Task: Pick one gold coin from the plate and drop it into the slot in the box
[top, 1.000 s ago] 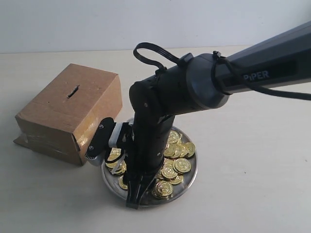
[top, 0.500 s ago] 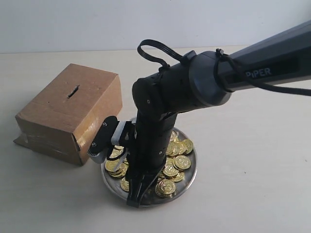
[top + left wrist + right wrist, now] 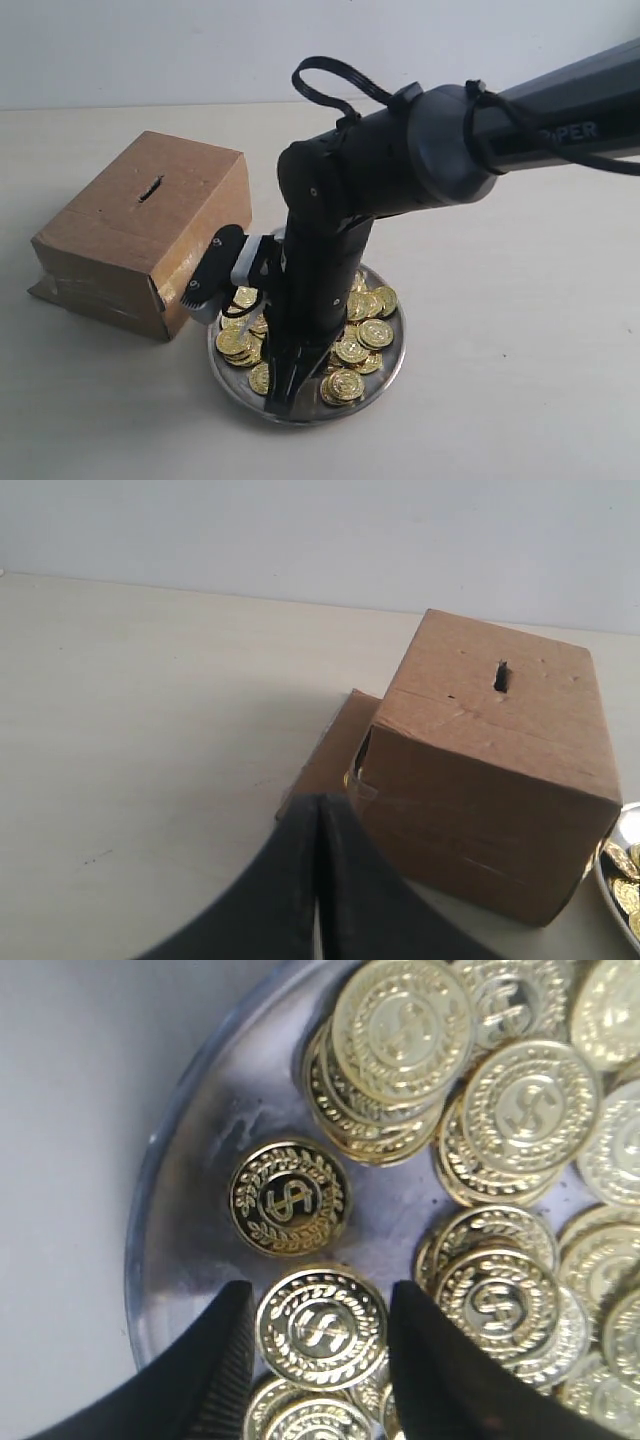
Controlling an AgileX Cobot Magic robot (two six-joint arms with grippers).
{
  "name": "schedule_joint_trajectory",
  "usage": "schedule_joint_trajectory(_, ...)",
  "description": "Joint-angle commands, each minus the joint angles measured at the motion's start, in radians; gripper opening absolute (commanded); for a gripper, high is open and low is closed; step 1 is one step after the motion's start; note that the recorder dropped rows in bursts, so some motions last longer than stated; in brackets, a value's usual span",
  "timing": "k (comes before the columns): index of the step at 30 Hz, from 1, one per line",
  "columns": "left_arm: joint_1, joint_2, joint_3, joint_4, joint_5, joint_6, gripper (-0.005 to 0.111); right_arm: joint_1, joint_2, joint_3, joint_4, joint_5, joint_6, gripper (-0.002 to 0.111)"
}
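Pale table (image 3: 520, 330), plate (image 3: 396, 368) half behind arm (image 3: 400, 180)

Box (image 3: 140, 240) sits close beside the plate (image 3: 396, 362) at left of centre, with only a narrow gap between them, and the right arm (image 3: 330, 230) leans down across the plate's left half. Table (image 3: 510, 340) is open at right and lower left — air over the slot (image 3: 151, 188) on the box top is free.
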Motion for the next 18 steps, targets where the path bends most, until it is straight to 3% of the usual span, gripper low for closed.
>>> schedule_joint_trajectory(1, -0.005, -0.004, 0.004, 0.000, -0.008, -0.003, 0.000, -0.005, -0.055, 0.002, -0.025, 0.010, -0.002, 0.024)
schedule_joint_trajectory(18, -0.005, -0.004, 0.004, 0.000, -0.008, -0.003, 0.000, -0.005, -0.198, 0.002, -0.023, 0.083, -0.003, 0.024)
